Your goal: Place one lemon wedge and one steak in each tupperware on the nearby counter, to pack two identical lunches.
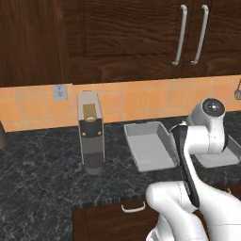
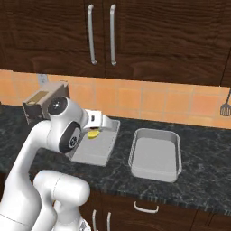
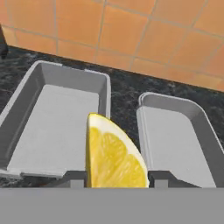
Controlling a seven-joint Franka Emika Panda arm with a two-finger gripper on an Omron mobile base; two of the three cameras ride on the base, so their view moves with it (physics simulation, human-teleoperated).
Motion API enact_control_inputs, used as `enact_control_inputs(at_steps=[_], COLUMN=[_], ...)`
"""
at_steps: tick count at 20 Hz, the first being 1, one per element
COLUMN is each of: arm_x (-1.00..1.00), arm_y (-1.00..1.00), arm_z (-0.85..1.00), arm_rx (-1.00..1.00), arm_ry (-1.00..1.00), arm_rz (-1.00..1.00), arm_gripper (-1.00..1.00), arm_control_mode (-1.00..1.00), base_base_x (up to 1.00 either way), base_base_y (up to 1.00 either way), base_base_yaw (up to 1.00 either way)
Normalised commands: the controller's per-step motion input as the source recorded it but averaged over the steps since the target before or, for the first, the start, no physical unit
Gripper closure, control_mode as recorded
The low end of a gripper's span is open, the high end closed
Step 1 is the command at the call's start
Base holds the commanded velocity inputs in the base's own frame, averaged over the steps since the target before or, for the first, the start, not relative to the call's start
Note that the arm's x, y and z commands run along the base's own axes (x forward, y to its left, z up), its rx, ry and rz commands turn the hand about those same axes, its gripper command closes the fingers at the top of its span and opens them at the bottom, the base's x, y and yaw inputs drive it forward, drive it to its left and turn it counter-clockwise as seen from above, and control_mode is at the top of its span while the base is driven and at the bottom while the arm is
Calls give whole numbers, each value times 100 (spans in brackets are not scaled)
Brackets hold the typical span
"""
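Lemon wedge [image 3: 114,155], one: pinched rind-down between the fingertips of the gripper [image 3: 116,177], carried high so it clears the container walls, hanging over the black counter [image 3: 124,94] between the left tupperware [image 3: 52,118] and right tupperware [image 3: 175,140], both unfilled, neither yet chosen.

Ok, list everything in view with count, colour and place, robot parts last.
lemon wedge: one, yellow, held in the gripper above the counter between the two tupperware.
tupperware: two, grey, empty, side by side on the counter; left, right.
coffee machine: one, grey and black, on the counter left of the containers.
counter: one, black with grey marbling.
wall outlet: one, grey, on the orange tiles.
spatula: one, dark, hanging at right.
gripper: one, dark fingers, shut on the wedge.
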Motion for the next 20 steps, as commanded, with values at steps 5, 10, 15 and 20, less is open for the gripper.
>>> enact_control_inputs(at_steps=[5,10,15,20], arm_x=[77,94,69,72], arm_y=[62,6,-1,0], arm_z=[-56,-66,-54,-65], arm_rx=[-1,0,0,0], arm_ry=[49,28,7,17], arm_rz=[7,10,4,2], arm_gripper=[100,100,100,100], arm_control_mode=[-100,-100,-100,-100], base_base_x=[0,0,0,0], base_base_y=[0,0,0,0], base_base_yaw=[0,0,0,0])
